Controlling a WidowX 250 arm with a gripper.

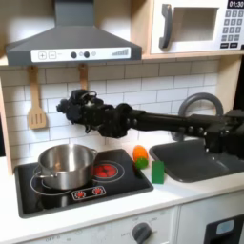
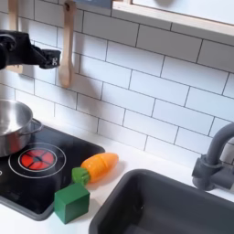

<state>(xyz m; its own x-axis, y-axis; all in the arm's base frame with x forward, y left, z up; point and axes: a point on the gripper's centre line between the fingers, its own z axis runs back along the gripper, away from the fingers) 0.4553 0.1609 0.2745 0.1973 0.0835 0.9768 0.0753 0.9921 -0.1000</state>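
1 pot (image 1: pixel 67 164), 1 carrot (image 2: pixel 98 167), 1 green block (image 2: pixel 71 201), 1 spatula (image 1: pixel 36 105) (hung on wall), 2 burners.

the second exterior view's left edge cuts off the pot (image 2: pixel 13 126) and gripper (image 2: pixel 11 50).

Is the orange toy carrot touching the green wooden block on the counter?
Apart. In the second exterior view, a thin strip of counter shows between the orange toy carrot and the green wooden block, which lies below it, toward the second exterior view's left.
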